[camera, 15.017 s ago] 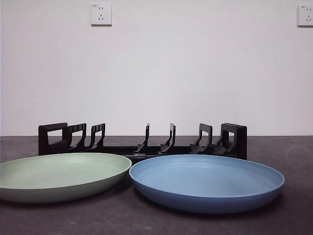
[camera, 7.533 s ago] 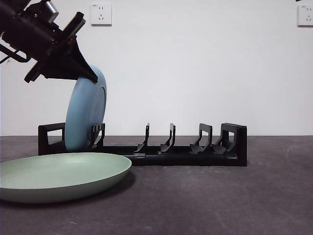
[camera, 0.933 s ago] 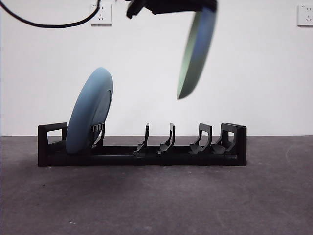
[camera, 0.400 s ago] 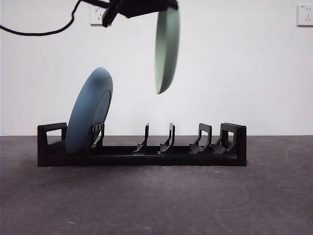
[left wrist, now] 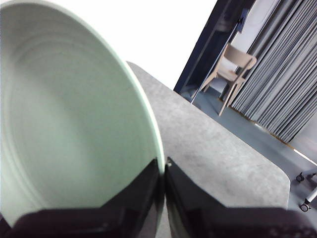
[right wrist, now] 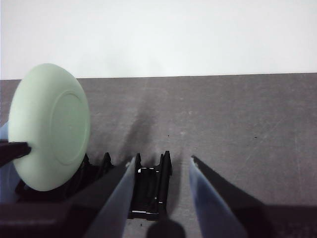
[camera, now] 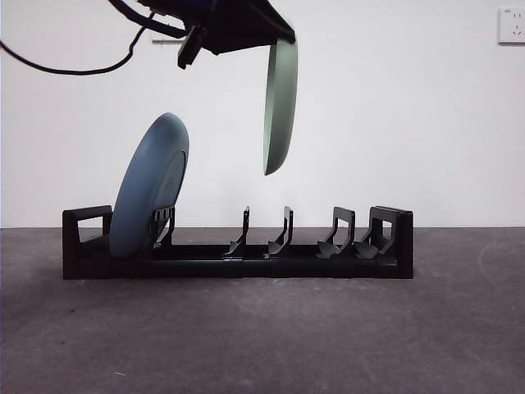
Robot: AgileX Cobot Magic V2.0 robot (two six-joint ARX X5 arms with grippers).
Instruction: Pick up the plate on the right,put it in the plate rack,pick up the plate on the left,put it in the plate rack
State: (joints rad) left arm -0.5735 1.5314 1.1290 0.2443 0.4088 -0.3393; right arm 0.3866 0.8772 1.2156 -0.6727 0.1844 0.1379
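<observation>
The green plate hangs on edge, almost upright, above the middle dividers of the black plate rack, well clear of it. My left gripper comes in from the top and is shut on the plate's upper rim. In the left wrist view the jaws of the left gripper pinch the rim of the green plate. The blue plate leans in the rack's left end slot. My right gripper hovers part open on the near side of the plate rack, facing the back of the green plate.
The rack stands on a dark grey table before a white wall with a socket. A black cable trails from the left arm. Beyond the table's far edge stands a wooden chair by grey curtains.
The green plate has swung left from above the rack's right half to above its middle, turned more upright and come down a little. The blue plate has gone from the table into the rack, which has stayed still.
</observation>
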